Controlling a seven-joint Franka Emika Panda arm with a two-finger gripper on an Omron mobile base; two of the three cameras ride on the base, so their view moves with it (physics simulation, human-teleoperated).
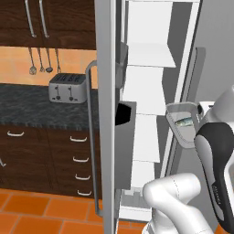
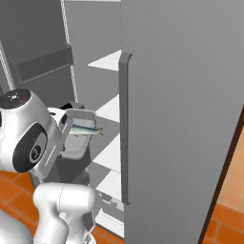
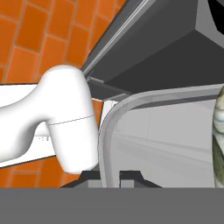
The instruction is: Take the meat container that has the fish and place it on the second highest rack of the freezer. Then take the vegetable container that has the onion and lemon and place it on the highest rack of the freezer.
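Standing open over orange floor tiles (image 1: pixel 41 210) beside a dark counter (image 1: pixel 36 105), the freezer (image 1: pixel 151 91) faces the grey tray (image 1: pixel 180 125) with its silvery fish (image 1: pixel 187 121), rim clamped in the gripper (image 3: pixel 111 177).

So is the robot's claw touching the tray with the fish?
Touching. In the hand view the gripper has its dark tips either side of the meat container's rim, pinching it.

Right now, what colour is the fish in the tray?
Silvery grey with a yellowish tint; the fish shows best in the right base view.
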